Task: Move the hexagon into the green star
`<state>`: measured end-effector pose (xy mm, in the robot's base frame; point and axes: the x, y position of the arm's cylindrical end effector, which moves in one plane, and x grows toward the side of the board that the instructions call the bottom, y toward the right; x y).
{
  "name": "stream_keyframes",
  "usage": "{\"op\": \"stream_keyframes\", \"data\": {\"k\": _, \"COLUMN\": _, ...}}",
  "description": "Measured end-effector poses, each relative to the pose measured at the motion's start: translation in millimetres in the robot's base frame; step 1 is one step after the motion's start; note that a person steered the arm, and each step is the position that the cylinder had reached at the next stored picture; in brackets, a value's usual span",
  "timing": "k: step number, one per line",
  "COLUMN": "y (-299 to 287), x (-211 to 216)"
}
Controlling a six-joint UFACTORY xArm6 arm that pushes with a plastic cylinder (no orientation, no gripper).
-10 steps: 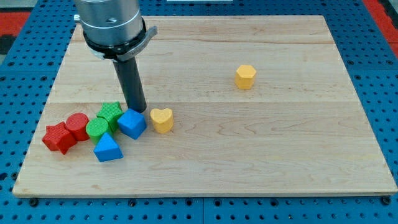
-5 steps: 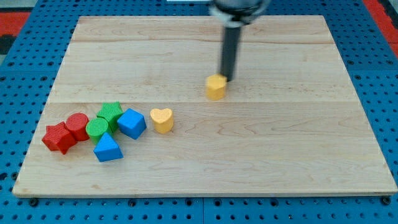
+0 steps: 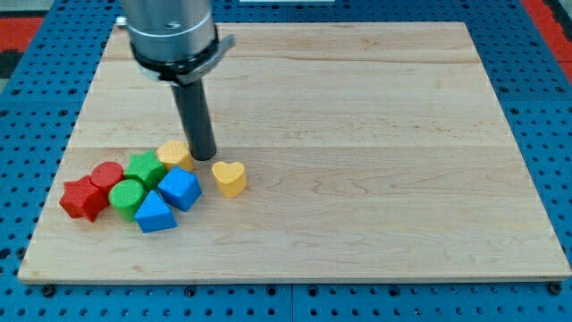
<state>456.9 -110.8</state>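
Note:
The yellow hexagon (image 3: 174, 154) sits at the view's lower left, touching the upper right side of the green star (image 3: 146, 169). My tip (image 3: 203, 157) is down on the board just right of the hexagon, touching or nearly touching it, and above-left of the yellow heart (image 3: 230, 178). The green star is packed between the hexagon, the green cylinder (image 3: 126, 196) and the blue cube (image 3: 180, 189).
A red cylinder (image 3: 106, 176) and a red star (image 3: 82, 198) lie left of the green blocks. A blue triangular block (image 3: 154, 213) sits below the cluster. The wooden board (image 3: 375, 179) rests on a blue perforated table.
The yellow hexagon went from mid-board to the cluster at lower left, against the green star. My rod moved left with it. The green and blue blocks shifted slightly down-left.

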Motion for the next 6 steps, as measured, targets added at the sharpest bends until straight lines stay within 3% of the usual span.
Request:
{"op": "stream_keyframes", "data": {"k": 1, "y": 27, "x": -1}}
{"op": "stream_keyframes", "data": {"k": 2, "y": 98, "x": 2}}
{"op": "stream_keyframes", "data": {"k": 6, "y": 106, "x": -11}}
